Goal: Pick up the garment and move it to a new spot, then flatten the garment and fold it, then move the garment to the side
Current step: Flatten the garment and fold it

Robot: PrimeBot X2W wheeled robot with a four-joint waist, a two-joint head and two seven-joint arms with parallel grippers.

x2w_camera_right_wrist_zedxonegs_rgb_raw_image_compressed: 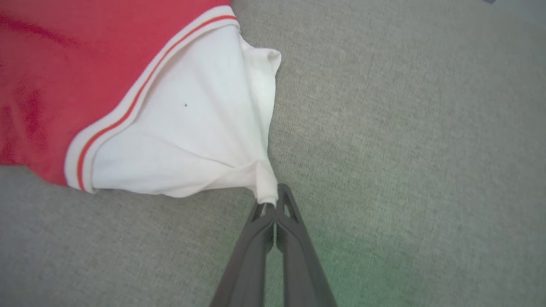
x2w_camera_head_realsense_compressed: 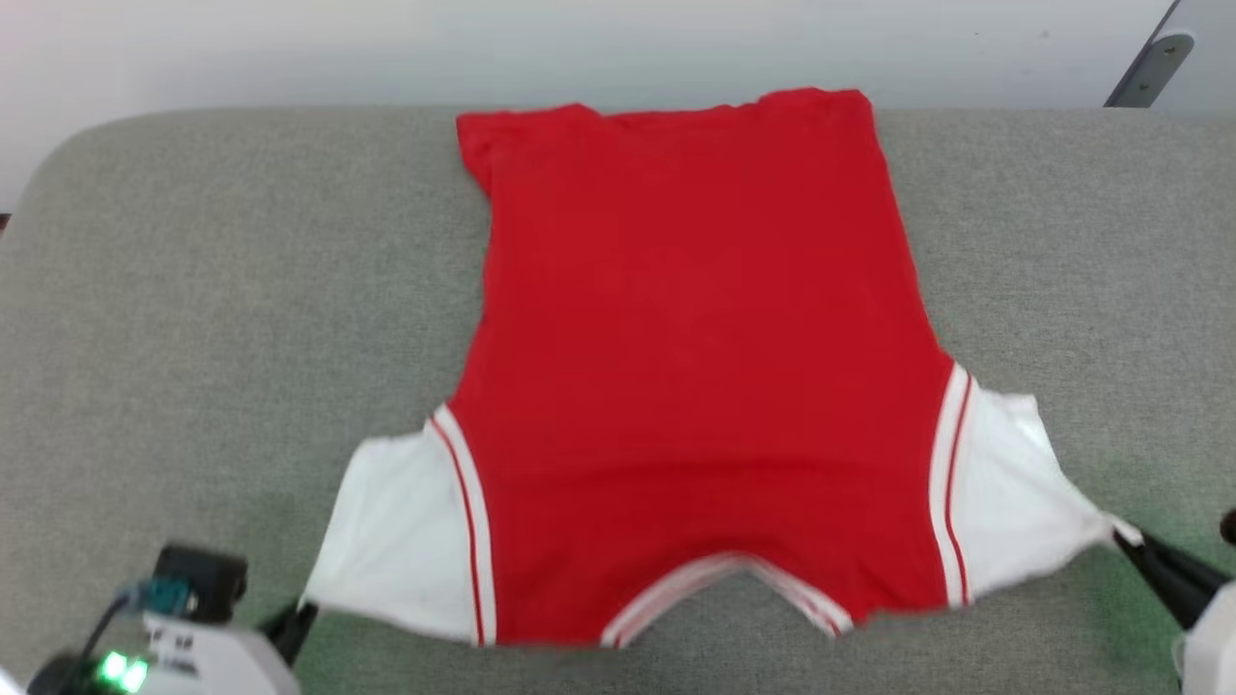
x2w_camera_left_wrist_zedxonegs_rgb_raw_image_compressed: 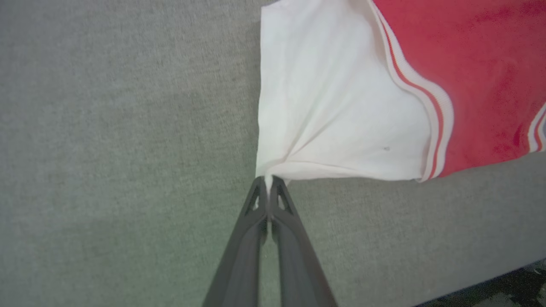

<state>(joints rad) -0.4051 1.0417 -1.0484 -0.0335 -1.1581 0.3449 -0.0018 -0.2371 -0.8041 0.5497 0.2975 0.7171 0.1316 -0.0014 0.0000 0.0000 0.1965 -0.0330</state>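
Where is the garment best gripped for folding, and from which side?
By the white sleeve tips, each from its outer side, low over the grey surface. The garment lies flat with its sleeves drawn out to points there; the left claw and right claw are shut on those points, so both grips look good.

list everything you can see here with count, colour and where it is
garment: one, red with white sleeves and red-and-white striped trim, spread flat mid-surface, neckline towards the robot
padded surface: one, grey fabric, under the garment
metal piece: one, grey, top right beyond the surface, too little shows to identify
left gripper: one, dark fingers, shut on the sleeve corner on its side
right gripper: one, dark fingers, shut on the other sleeve's corner
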